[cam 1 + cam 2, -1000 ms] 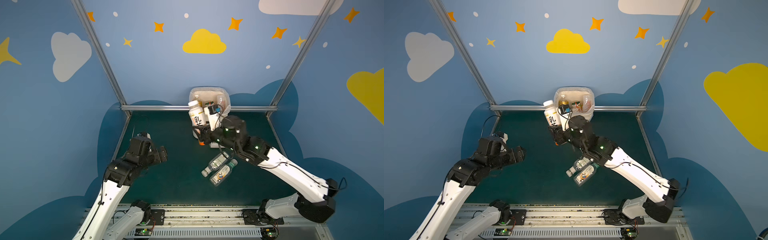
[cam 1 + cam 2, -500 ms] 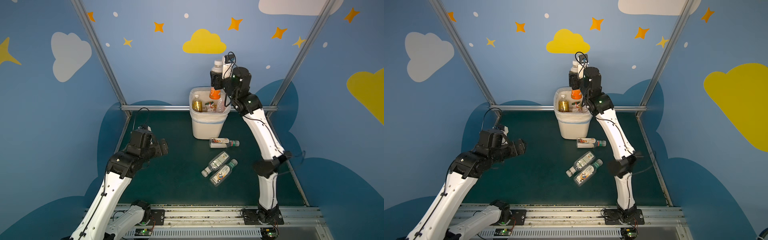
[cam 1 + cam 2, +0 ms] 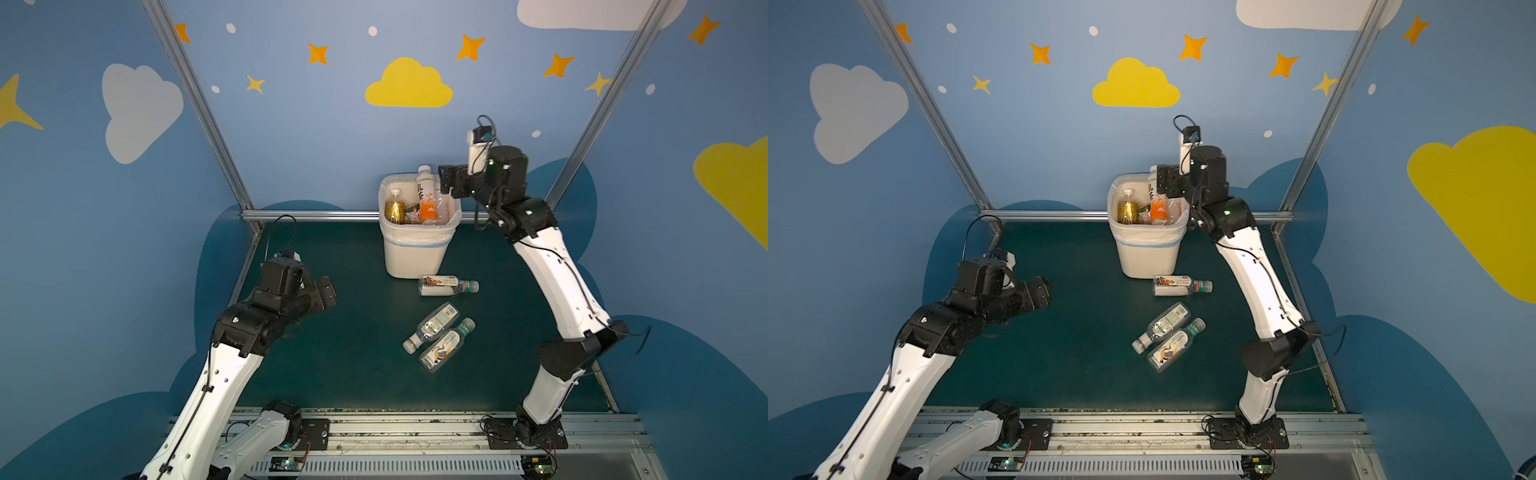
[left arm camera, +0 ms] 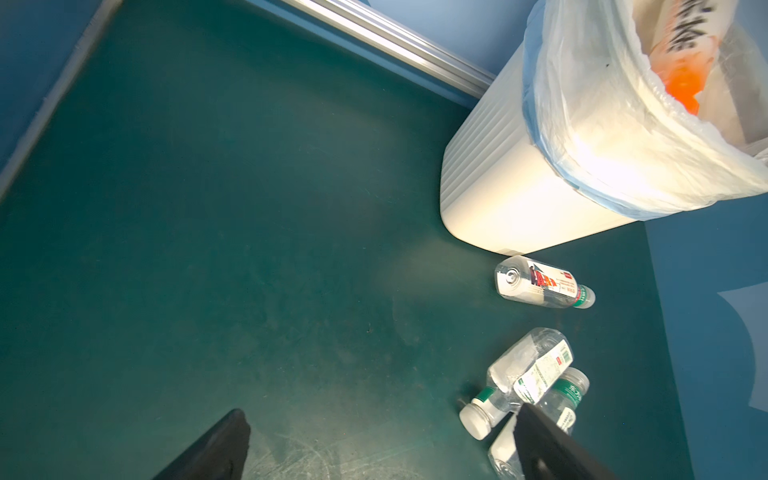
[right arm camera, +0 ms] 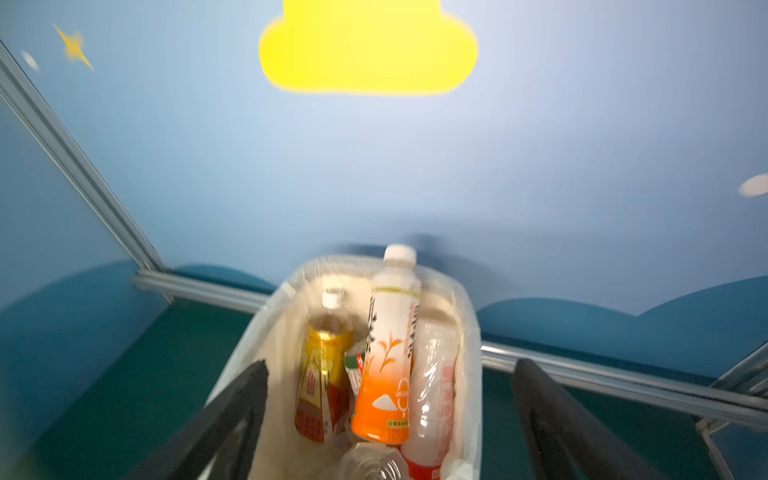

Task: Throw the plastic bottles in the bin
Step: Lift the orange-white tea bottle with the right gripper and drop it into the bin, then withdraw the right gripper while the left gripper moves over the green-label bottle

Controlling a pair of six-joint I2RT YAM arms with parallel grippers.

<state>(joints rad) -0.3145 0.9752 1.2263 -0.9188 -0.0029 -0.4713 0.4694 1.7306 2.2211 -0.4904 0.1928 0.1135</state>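
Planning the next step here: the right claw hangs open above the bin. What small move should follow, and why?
Probably swing the right claw away from the bin and down toward the red-labelled bottle lying beside it: the jaws stand open and empty, and the orange-and-white bottle already stands inside.

Bottle [image 3: 426,199] from right hand [image 3: 444,181] into bin [image 3: 415,253]

Green tabletop [image 3: 332,365] under bin [image 3: 415,257] and three bottles [image 3: 432,328]
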